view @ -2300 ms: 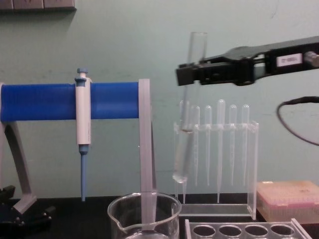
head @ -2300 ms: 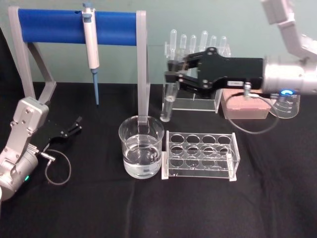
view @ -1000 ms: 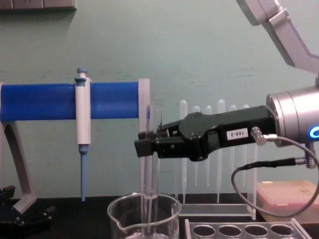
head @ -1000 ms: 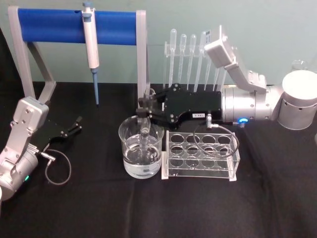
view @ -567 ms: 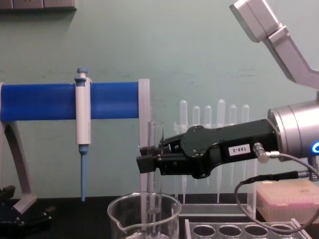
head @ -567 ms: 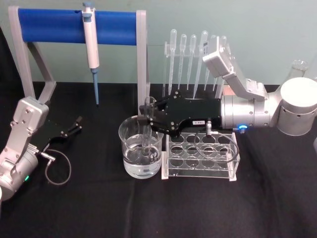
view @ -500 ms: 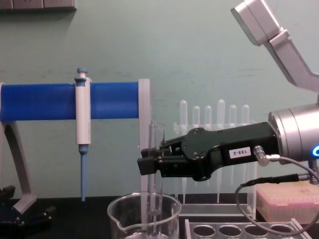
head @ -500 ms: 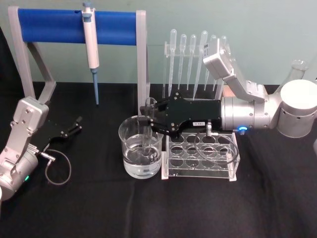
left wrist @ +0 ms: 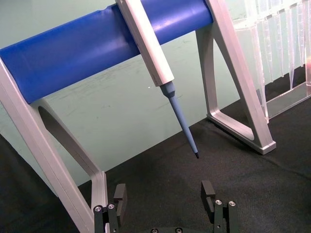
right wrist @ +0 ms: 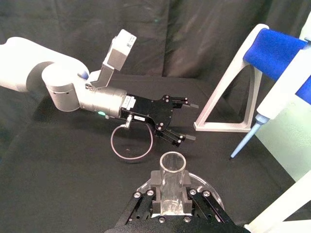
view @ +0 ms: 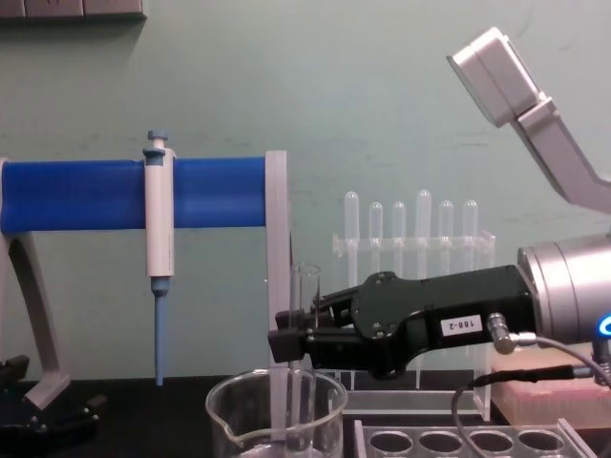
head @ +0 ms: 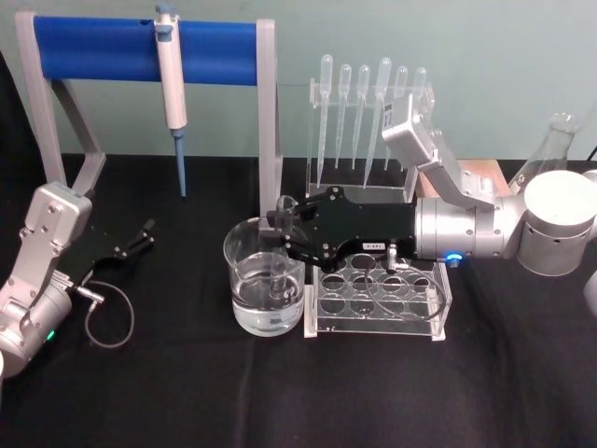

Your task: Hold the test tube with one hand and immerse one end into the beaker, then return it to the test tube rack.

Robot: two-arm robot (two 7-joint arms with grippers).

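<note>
**A:** Right gripper (view: 286, 342) has dropped since half a second ago, so the tube rim sits closer to the beaker.
**B:** Grip?
**A:** Fingers are pinched on the test tube (view: 305, 286) just under its rim. Wrist is level, reaching in from the right. Tube is upright, lower end inside the beaker (head: 244, 313) at about the water (head: 266, 303) line. Can't tell the depth.
**B:** Rack?
**A:** Test tube rack (head: 440, 301) is just beside the beaker, under the wrist.
**B:** Left?
**A:** Left gripper (head: 140, 238) is parked low on the table (head: 187, 392), far left, fingers spread.
</note>
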